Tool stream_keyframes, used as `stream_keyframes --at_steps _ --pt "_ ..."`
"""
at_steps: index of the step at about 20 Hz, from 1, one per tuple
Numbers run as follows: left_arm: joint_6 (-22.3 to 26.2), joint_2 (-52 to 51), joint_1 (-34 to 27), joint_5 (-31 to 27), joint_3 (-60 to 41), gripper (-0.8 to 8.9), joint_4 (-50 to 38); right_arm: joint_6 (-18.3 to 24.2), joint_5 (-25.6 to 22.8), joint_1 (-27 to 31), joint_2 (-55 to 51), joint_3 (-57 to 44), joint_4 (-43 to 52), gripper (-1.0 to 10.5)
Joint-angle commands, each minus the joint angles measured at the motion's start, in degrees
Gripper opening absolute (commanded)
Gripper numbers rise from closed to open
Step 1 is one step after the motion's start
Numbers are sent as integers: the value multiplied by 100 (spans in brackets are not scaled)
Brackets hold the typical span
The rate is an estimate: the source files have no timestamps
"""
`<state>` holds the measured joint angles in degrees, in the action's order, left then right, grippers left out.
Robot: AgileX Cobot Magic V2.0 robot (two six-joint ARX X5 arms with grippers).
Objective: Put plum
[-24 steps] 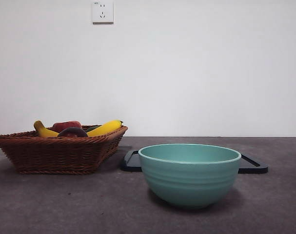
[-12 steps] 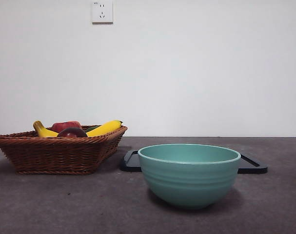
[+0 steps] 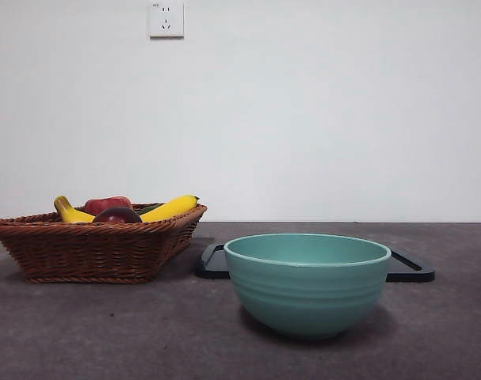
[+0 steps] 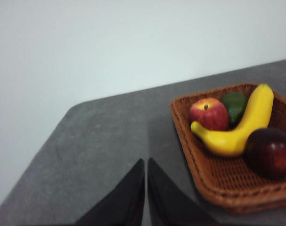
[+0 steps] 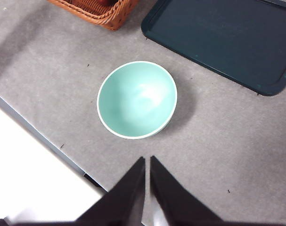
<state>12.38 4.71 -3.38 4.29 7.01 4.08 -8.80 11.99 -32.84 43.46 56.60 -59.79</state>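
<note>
The plum is a dark maroon fruit lying in the brown wicker basket at the left; it also shows in the left wrist view. The teal bowl stands empty at the front middle and shows from above in the right wrist view. My left gripper is shut and empty, held above the table beside the basket. My right gripper is shut and empty, high up, off to the side of the bowl.
In the basket also lie a yellow banana, a red apple and a green fruit. A dark tray lies behind the bowl. The table's edge is near the bowl.
The plum has stayed in place in the basket since a second ago. Both arms stay out of the front view.
</note>
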Motion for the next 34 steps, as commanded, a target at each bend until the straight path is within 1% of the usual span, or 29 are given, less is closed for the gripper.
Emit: stream_keyframes --at_steps 1,6,11,34 --pt "-83 -149 -15 -28 -201 8 -68 28 -2 -31 24 83 22 6" --pt "-153 -365 -15 -28 -614 8 -46 28 -2 -31 24 83 22 6" --pt "-153 -455 -15 -28 -638 8 667 28 -2 -31 24 83 22 6" --pt "-170 -452 -13 -28 -636 8 660 52 -2 -31 13 83 24 6"
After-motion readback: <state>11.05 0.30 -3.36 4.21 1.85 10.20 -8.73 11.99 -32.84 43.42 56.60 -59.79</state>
